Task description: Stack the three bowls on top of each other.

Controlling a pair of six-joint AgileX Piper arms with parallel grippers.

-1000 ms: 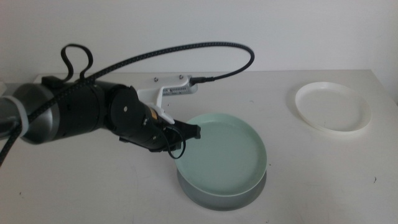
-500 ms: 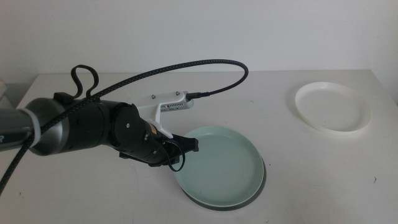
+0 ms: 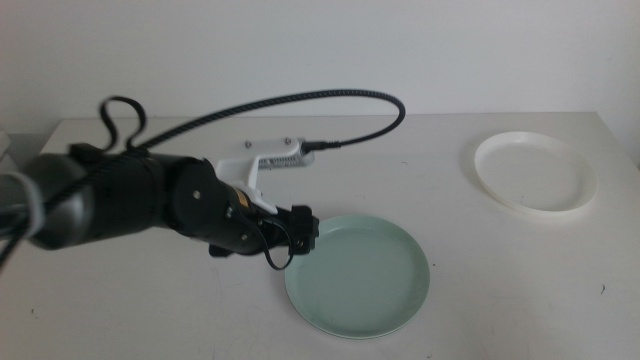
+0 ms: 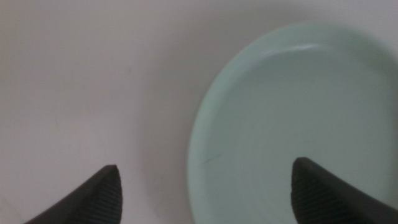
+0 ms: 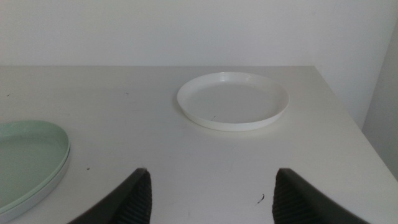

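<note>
White table (image 3: pixel 150 320), plain wall behind. Mint green shallow plastic bowl (image 3: pixel 358 275) is seated near centre; grey bowl barely seen beneath. Left gripper (image 3: pixel 300 232) is spread wide at its left rim, nothing held. White round plastic bowl (image 3: pixel 535 172) far right, unstacked. Right gripper (image 5: pixel 208 190) spread, empty

mint green bowl (image 3: pixel 360 277): 1; white bowl (image 3: pixel 535 172): 1; tools: 2

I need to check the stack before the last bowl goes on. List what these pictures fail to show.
- Grey bowl: hidden under the green bowl in the middle view; no clear sight in any view.
- Left gripper: blurred close-up, the green bowl cut off by the picture's edges.
- Right gripper: out of the middle view; it faces the white bowl.
</note>
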